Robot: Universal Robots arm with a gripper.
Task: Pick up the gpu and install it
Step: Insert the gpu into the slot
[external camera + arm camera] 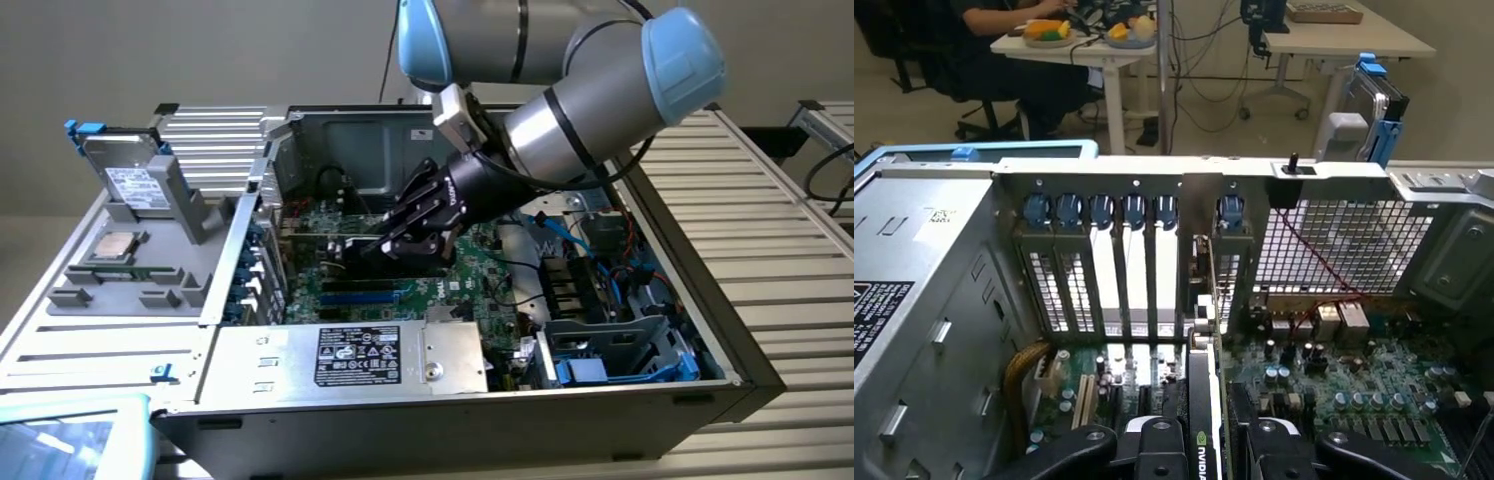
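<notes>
Exterior view:
- The case [747,372] is laid open on its side, with the board [447,285] exposed
- The arm [601,110] is seen coming in from 1 o'clock and is angled down toward 7 o'clock
- The gripper [400,245] is placed low over the board, near the middle of the case interior
- The power supply [358,355], with a black label, is found at 6 o'clock from the gripper, against the near wall
- A drive cage [617,350] with blue cables [587,245] is noted at 4 o'clock from the gripper
- A grey tray [127,280] is set outside the case at 9 o'clock. A drive [134,185] with a white label is stood upright at the tray's far end

Wrist view:
- The gpu [1202,410] is seen edge-on, pinched between the two fingers [1154,445]. One black pad is pressed against each face and no gap is visible
- A green logo is seen on the gpu's near edge
- The gpu is held upright over the board, and its far end is brought up to the rear wall of the case
- Its bracket [1200,265] is lined up with the open slot position between two of the blue clips [1099,210]
- Whether the gpu's lower edge is seated in a socket cannot be told
- A mesh grille [1344,245] is noted beside the slot row
- A person [1004,45] is seated at a desk beyond the case
</notes>
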